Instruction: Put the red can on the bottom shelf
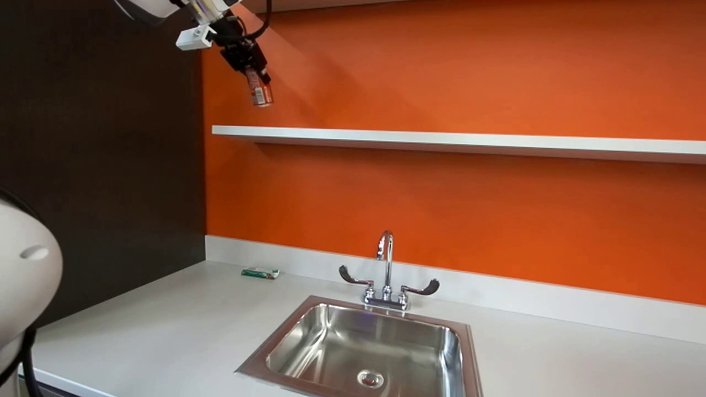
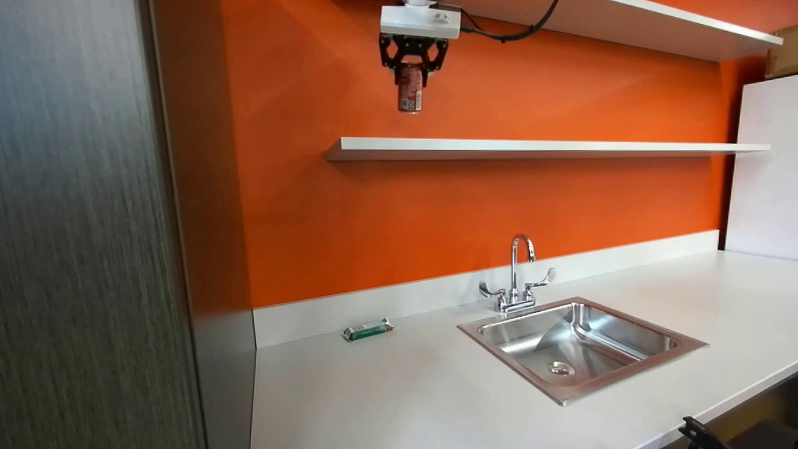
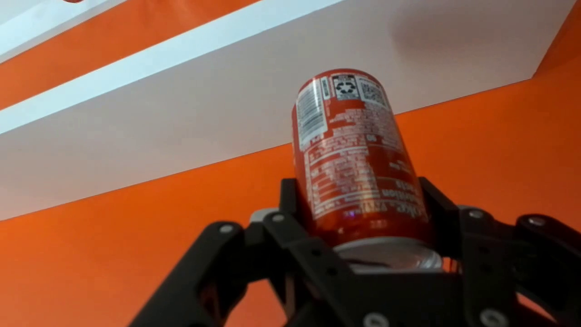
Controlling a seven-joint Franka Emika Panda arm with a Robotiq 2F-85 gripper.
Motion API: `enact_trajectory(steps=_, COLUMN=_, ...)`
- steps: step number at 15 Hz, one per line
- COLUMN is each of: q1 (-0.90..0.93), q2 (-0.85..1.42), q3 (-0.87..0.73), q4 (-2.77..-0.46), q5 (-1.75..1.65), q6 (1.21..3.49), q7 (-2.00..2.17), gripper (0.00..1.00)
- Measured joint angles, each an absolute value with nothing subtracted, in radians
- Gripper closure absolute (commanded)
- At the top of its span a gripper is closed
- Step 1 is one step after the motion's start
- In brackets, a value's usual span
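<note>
The red can (image 1: 260,92) hangs in the air in my gripper (image 1: 258,77), above the left end of the bottom shelf (image 1: 458,139). In an exterior view, the can (image 2: 410,95) looks near upright under the gripper (image 2: 411,76), with a gap down to the bottom shelf (image 2: 548,146). In the wrist view, both fingers of the gripper (image 3: 358,204) press the sides of the red can (image 3: 349,150). Its silvery end sits near the palm. Behind it shows the top of the bottom shelf (image 3: 181,122), with a shadow near its end. How far over the board the can is, I cannot tell.
A higher shelf (image 2: 686,34) runs above. A dark panel (image 1: 105,154) stands at the left beside the shelf end. Below are a sink (image 1: 331,353), a faucet (image 1: 387,270) and a green packet (image 1: 260,273) on the counter. The orange wall (image 1: 469,71) is behind.
</note>
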State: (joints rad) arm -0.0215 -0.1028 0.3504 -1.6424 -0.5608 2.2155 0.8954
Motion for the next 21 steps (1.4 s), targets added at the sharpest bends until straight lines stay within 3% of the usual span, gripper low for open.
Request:
enact_trajectory(steps=12, q1=0.159, q2=0.133, q3=0.215, q4=-1.362, q5=-0.574, q6=2.039, q7=0.894, gripper=0.62)
enact_trajectory(steps=21, q1=0.186, q2=0.202, q3=0.188, q4=-1.282, q5=-0.559, q6=1.971, q7=0.89, gripper=0.62)
